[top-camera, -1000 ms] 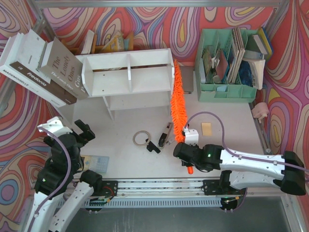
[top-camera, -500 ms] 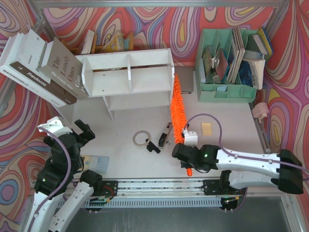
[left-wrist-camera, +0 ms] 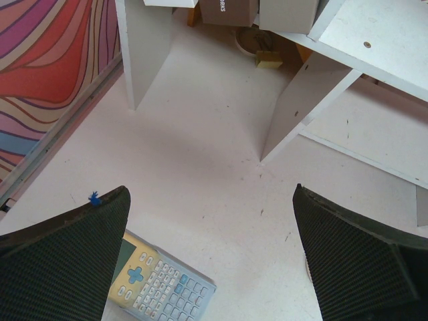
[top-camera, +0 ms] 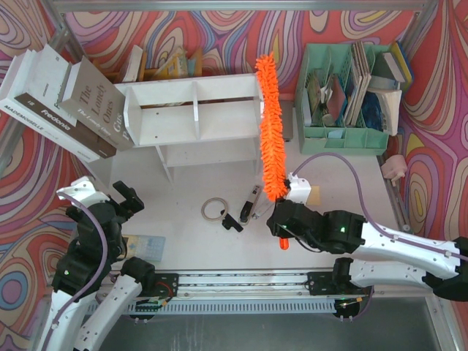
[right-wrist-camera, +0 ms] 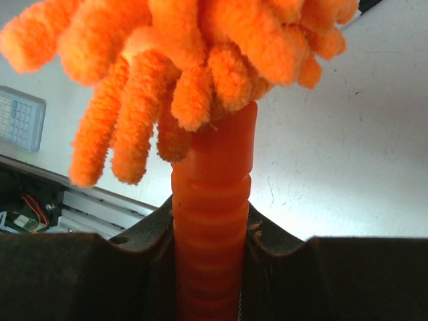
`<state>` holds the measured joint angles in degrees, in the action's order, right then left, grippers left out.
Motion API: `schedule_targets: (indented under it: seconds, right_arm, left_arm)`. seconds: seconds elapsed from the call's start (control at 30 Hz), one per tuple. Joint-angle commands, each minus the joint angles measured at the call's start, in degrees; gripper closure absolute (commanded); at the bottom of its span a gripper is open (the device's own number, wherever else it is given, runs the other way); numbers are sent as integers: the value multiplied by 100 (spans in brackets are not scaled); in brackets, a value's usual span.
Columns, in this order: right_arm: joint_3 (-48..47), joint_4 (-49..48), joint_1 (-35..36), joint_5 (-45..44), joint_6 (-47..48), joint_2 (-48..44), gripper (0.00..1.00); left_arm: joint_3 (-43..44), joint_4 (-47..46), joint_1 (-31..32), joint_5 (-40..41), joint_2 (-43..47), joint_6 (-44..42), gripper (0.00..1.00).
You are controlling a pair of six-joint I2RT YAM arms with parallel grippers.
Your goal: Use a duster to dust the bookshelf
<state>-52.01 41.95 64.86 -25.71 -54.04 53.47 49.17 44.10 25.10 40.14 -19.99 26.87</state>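
The white bookshelf (top-camera: 194, 110) stands at the back of the table, its legs also in the left wrist view (left-wrist-camera: 301, 100). My right gripper (top-camera: 284, 219) is shut on the ribbed orange handle (right-wrist-camera: 212, 221) of the duster (top-camera: 269, 124). The fluffy orange head reaches up along the shelf's right end, its tip at the top board's right corner. In the right wrist view the chenille strands (right-wrist-camera: 187, 60) fill the top. My left gripper (top-camera: 121, 201) is open and empty at the near left, above the table; its fingers (left-wrist-camera: 67, 267) frame a calculator.
A calculator (left-wrist-camera: 160, 287) lies at the near left. A ring (top-camera: 213, 209) and small black things (top-camera: 251, 205) lie mid-table. A mint organiser (top-camera: 344, 95) stands at the back right. Large books (top-camera: 66, 95) lean at the back left. A yellow note (top-camera: 313, 194) lies at the right.
My right gripper has lifted and swung the duster, so its head now reaches up to the shelf's top right corner. The left arm has not moved.
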Motion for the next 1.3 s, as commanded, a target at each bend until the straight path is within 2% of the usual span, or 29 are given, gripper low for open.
schedule_targets:
  seconds: [0.0, 0.43, 0.63, 0.83, 1.07, 1.27]
  right_arm:
    - [119, -72, 48, -98, 278, 105, 100]
    - [1336, -542, 53, 447, -43, 245, 100]
    - [1675, -1016, 53, 837, -56, 719, 100]
    - [1354, -701, 53, 563, 73, 1056, 100]
    - [618, -10, 53, -67, 266, 468, 100]
    - [476, 102, 53, -91, 273, 297, 100]
  left_arm:
    - [87, 73, 20, 35, 0, 55, 2]
    - [87, 65, 19, 33, -61, 55, 2]
    - [92, 65, 21, 36, -70, 46, 2]
    - [93, 73, 19, 38, -90, 46, 2]
    - [93, 66, 21, 37, -89, 46, 2]
    - [93, 64, 21, 22, -84, 46, 2]
